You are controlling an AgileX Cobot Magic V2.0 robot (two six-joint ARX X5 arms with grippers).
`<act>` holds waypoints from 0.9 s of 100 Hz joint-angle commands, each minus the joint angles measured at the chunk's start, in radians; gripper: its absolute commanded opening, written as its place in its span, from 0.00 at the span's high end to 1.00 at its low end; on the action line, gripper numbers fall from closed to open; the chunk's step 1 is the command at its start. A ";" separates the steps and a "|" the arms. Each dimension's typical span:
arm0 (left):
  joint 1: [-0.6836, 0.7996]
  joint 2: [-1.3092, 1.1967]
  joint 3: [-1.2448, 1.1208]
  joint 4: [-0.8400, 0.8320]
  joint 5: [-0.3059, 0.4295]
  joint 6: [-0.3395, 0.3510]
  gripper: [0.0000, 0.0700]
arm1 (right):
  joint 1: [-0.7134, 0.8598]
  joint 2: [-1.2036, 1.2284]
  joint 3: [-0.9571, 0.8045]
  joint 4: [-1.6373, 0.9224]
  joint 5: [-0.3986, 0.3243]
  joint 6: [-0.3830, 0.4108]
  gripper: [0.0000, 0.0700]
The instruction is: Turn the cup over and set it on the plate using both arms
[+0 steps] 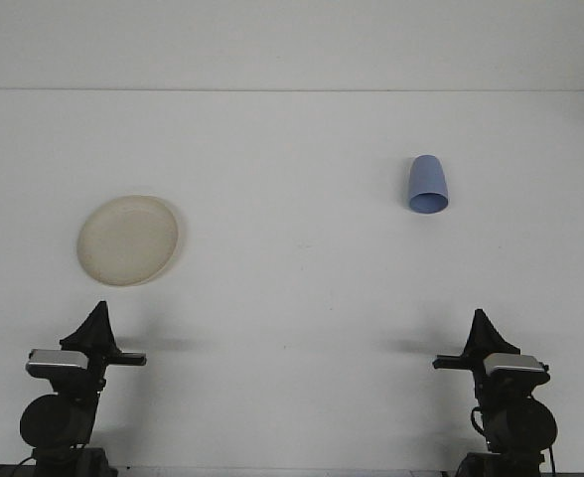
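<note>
The left gripper [97, 316] and right gripper [481, 323] are sitting low at the near edge of the white surface [292, 288], and both are closed. The blue cup [427, 185] is lying on its side far on the right, well apart from the cream plate [128, 239] lying on the left.

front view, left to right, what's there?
Left gripper → round cream plate → blue plastic cup on its side → right gripper.
</note>
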 commanded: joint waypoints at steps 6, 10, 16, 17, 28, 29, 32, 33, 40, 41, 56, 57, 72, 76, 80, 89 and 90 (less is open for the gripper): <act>0.001 -0.001 -0.019 0.010 -0.003 0.003 0.98 | -0.003 0.024 0.093 0.009 0.023 0.114 1.00; 0.001 -0.001 -0.019 0.010 -0.003 0.003 0.98 | -0.003 0.045 0.128 0.006 0.023 0.114 1.00; 0.001 -0.001 -0.019 0.010 -0.003 0.003 0.98 | -0.003 0.096 0.191 -0.003 0.028 0.107 1.00; 0.001 -0.001 -0.019 0.010 -0.003 0.003 0.98 | -0.003 0.106 0.201 -0.006 0.029 0.105 1.00; 0.001 -0.001 -0.019 0.010 -0.003 0.003 0.98 | -0.003 0.247 0.331 -0.047 0.048 0.076 1.00; 0.001 -0.001 -0.019 0.010 -0.003 0.003 0.98 | -0.003 0.261 0.343 -0.049 0.048 0.069 1.00; 0.001 -0.001 -0.019 0.010 -0.003 0.003 0.98 | -0.003 0.304 0.377 -0.051 0.045 0.049 0.96; 0.001 -0.001 -0.019 0.010 -0.003 0.003 0.98 | -0.003 0.317 0.387 -0.051 0.045 0.043 0.93; 0.001 -0.001 -0.019 0.010 -0.003 0.003 0.98 | -0.003 0.412 0.462 -0.051 0.044 0.007 0.62; 0.001 -0.001 -0.019 0.010 -0.003 0.003 0.98 | -0.003 0.426 0.473 -0.051 0.044 0.003 0.56; 0.001 -0.001 -0.019 0.010 -0.003 0.003 0.98 | -0.003 0.613 0.604 -0.042 0.026 -0.068 0.27; 0.001 -0.001 -0.019 0.010 -0.003 0.003 0.98 | -0.003 0.625 0.610 -0.039 0.023 -0.074 0.27; 0.001 -0.001 -0.019 0.010 -0.003 0.003 0.98 | -0.003 0.798 0.666 0.039 0.009 -0.132 0.27; 0.001 -0.001 -0.019 0.010 -0.003 0.003 0.98 | -0.003 0.844 0.669 0.064 -0.003 -0.133 0.27; 0.001 -0.001 -0.019 0.010 -0.003 0.003 0.98 | -0.003 0.889 0.669 0.086 -0.010 -0.133 0.27; 0.001 -0.001 -0.019 0.010 -0.003 0.003 0.98 | -0.003 0.998 0.669 0.120 -0.013 -0.150 0.27; 0.001 -0.001 -0.019 0.010 -0.003 0.003 0.98 | -0.003 1.009 0.669 0.122 -0.013 -0.154 0.27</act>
